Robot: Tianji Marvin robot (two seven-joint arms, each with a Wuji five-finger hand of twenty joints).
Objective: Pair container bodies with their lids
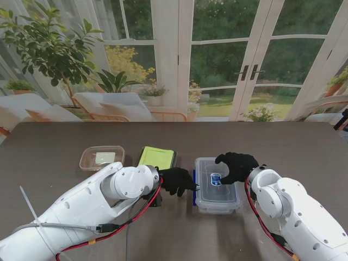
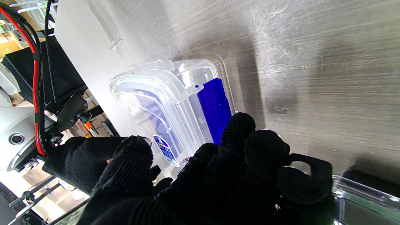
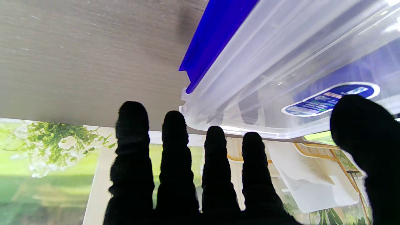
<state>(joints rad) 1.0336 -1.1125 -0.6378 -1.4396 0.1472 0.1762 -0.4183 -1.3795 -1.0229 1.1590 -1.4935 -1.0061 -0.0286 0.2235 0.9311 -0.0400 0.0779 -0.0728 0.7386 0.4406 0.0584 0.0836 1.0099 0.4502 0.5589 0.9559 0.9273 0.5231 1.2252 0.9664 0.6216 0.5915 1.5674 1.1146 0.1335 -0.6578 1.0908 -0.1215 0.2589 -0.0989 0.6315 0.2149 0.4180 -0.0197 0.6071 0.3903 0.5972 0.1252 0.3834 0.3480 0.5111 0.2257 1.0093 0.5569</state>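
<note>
My left hand (image 1: 177,180), fingers curled, touches the clear lidded box's (image 1: 217,187) blue side clip (image 2: 215,109); whether it grips, I cannot tell. My right hand (image 1: 236,167) rests spread on the box's labelled lid, holding nothing. Beyond my left hand lie a green-lidded container (image 1: 156,157) and a clear tub (image 1: 101,158).

Glossy white, rounded arm shells rising from both lower corners of the stand view. Black knit gloves over left hand (image 1: 176,180) and right hand (image 1: 237,166). Red and black cables (image 1: 133,219) along each forearm, grey cable lower left.
</note>
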